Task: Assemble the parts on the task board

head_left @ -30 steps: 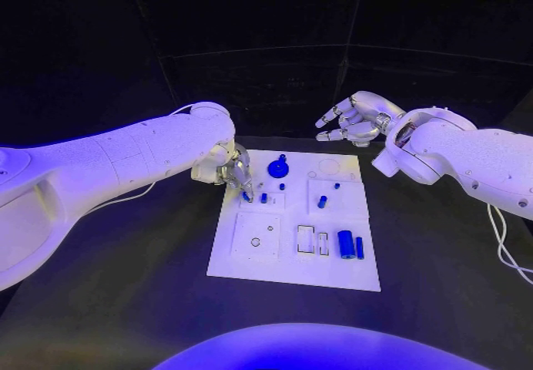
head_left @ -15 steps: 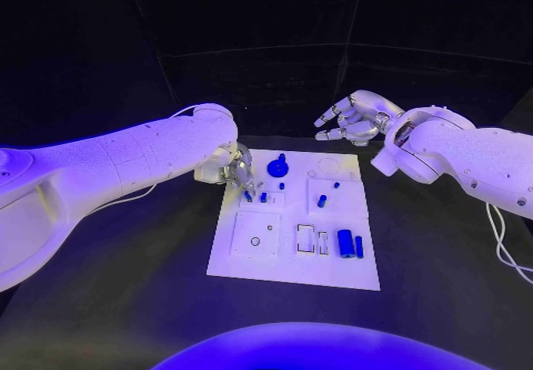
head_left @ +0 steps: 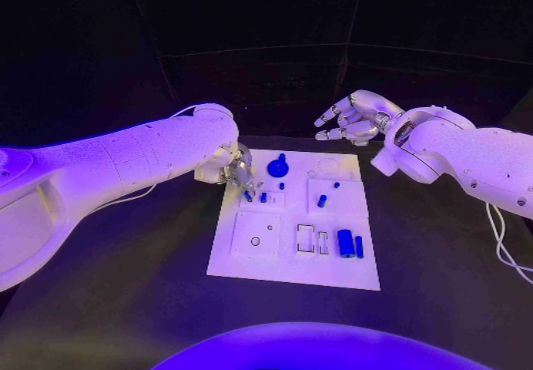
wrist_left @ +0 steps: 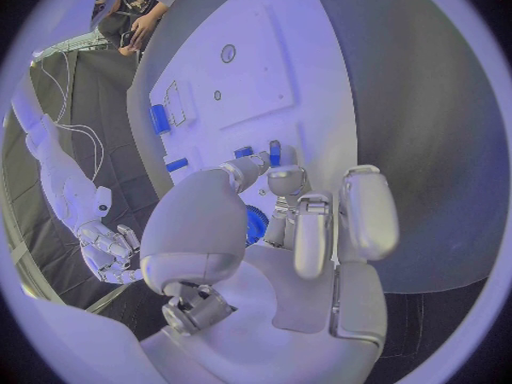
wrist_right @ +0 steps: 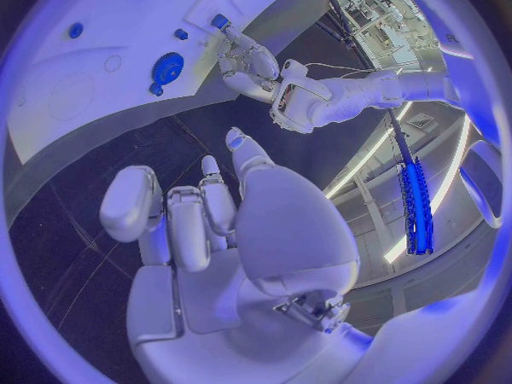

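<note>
On the black tabletop (head_left: 133, 293) lies the white board (head_left: 291, 262), its far left corner hidden from the head camera by the left robot hand (head_left: 231, 171). We cannot tell from that view what the fingertips meet; the left wrist view shows them reaching down to a small blue peg (wrist_left: 274, 154) standing in the board, with a second peg (wrist_left: 244, 152) just beside it, but whether the left robot hand pinches the peg or only touches it is too small for us to make out. A blue round knob (head_left: 278, 167) sits just beside that hand, partly covered by its fingers in the wrist view.

Compared with a second ago, we see the left robot hand a little farther over the board's corner and slightly turned; the right robot hand (head_left: 350, 119) and all the parts lie as before.

The right robot hand hangs above the tabletop beyond the board's far edge, well apart from every part, fingers spread and loosely curled, holding nothing. Near us on the board lie a thick blue cylinder (head_left: 346, 243) and a thin pin (head_left: 359, 246), side by side, well apart from both hands.
</note>
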You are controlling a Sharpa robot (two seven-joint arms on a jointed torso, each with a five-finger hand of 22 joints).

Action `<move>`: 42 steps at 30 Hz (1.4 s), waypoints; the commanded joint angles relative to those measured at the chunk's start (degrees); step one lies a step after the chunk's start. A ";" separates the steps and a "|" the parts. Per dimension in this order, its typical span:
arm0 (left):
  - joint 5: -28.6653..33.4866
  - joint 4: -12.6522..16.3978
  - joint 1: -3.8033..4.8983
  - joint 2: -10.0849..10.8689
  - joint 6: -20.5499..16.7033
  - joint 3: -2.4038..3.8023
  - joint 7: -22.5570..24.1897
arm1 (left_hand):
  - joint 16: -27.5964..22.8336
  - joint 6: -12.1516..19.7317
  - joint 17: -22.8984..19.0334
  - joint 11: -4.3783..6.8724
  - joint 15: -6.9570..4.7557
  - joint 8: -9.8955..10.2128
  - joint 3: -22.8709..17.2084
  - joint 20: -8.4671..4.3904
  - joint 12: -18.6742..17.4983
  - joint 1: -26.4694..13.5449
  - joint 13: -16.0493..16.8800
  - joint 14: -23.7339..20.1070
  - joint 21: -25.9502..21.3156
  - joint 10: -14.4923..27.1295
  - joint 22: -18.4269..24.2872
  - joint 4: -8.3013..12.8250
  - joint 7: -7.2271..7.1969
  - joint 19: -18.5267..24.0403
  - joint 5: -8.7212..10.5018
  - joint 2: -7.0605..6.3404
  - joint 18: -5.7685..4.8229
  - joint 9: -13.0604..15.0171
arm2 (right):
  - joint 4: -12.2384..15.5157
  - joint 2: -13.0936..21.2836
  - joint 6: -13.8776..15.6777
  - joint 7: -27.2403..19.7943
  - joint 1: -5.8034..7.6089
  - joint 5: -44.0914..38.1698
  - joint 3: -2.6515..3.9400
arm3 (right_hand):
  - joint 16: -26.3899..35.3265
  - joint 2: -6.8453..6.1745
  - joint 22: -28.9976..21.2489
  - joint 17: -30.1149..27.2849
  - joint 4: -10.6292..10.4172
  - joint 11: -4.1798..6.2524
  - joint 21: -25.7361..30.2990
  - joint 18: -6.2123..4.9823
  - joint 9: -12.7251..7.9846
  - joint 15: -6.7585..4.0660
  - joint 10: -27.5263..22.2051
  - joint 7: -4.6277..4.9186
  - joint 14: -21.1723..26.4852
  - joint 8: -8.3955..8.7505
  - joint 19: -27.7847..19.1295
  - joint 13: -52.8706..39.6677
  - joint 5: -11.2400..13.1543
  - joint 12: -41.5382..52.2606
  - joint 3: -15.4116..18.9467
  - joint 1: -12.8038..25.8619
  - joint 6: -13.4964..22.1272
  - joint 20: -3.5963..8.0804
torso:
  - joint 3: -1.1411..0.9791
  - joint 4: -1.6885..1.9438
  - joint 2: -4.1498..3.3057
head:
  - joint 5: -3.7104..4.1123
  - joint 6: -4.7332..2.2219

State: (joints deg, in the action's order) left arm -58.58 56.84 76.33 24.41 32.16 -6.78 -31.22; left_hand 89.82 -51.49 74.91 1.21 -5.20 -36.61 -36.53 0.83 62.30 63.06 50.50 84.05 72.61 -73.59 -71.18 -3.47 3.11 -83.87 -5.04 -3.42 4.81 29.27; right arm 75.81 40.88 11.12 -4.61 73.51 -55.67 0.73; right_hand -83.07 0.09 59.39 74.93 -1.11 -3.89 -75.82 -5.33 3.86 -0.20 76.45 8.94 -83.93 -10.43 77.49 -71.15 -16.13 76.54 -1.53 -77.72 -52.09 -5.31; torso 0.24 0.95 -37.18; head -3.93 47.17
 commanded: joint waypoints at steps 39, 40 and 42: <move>-1.60 -0.23 -0.23 -0.52 1.34 -0.58 -0.98 | 0.18 0.27 15.09 0.07 0.41 -0.49 -6.95 0.45 -0.10 -0.18 -0.36 5.95 0.36 -0.28 -0.28 7.59 0.02 -0.33 -0.32 0.69 -0.46 0.29 | -0.09 -0.24 -0.41 -0.65 0.11 -0.01 0.03 | 0.34 0.56 -0.06 1.31 -0.24 0.02 0.25 -0.40 -0.06 -0.45 -0.38 0.02 -3.11 -0.24 -0.40 0.09 -0.47 -0.19 -0.21 -0.06 -0.23 -0.03 | -0.02 -0.02 -0.01 | 0.04 0.33; -1.60 -0.26 -0.24 -0.56 1.31 -0.58 -1.00 | 0.18 0.24 15.09 0.05 0.42 -0.52 -6.79 0.48 -0.10 -0.39 -0.36 5.95 0.38 -0.31 -0.31 7.45 0.02 -0.34 -0.31 0.79 -0.46 0.35 | -0.09 -0.24 -0.41 -0.65 0.11 -0.01 0.03 | 0.34 0.56 -0.06 1.31 -0.24 0.02 0.25 -0.40 -0.06 -0.45 -0.38 0.02 -3.11 -0.24 -0.40 0.09 -0.47 -0.19 -0.21 -0.06 -0.23 -0.03 | -0.03 -0.04 -0.01 | 0.04 0.33; -1.60 -0.33 -0.28 -0.67 1.30 -0.59 -1.13 | 0.18 0.11 15.09 0.07 0.44 -0.63 -6.07 0.53 0.01 -1.12 -0.26 5.95 0.47 -0.46 -0.44 6.98 -0.06 -0.36 -0.23 0.95 -0.48 0.52 | -0.07 -0.21 -0.40 -0.64 0.11 -0.01 0.03 | 0.34 0.56 -0.06 1.31 -0.24 0.02 0.25 -0.40 -0.06 -0.45 -0.38 0.02 -3.11 -0.24 -0.40 0.09 -0.47 -0.19 -0.21 -0.06 -0.23 -0.03 | 0.00 -0.04 -0.02 | 0.07 0.32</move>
State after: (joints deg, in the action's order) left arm -59.31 56.62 76.32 23.84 32.93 -7.19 -31.50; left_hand 89.82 -51.32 74.91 1.13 -5.20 -36.86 -36.21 1.04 62.30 62.38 50.13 84.04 72.88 -73.51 -71.56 -3.14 3.30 -84.08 -5.08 -2.68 4.82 29.70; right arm 75.73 40.68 11.00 -4.69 73.51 -55.67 0.73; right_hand -83.07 0.09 59.39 74.92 -1.11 -3.89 -75.82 -5.33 3.86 -0.20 76.45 8.94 -83.93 -10.43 77.49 -71.16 -16.41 76.54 -1.53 -77.72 -52.09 -5.31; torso 0.22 0.93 -37.21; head -3.90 47.48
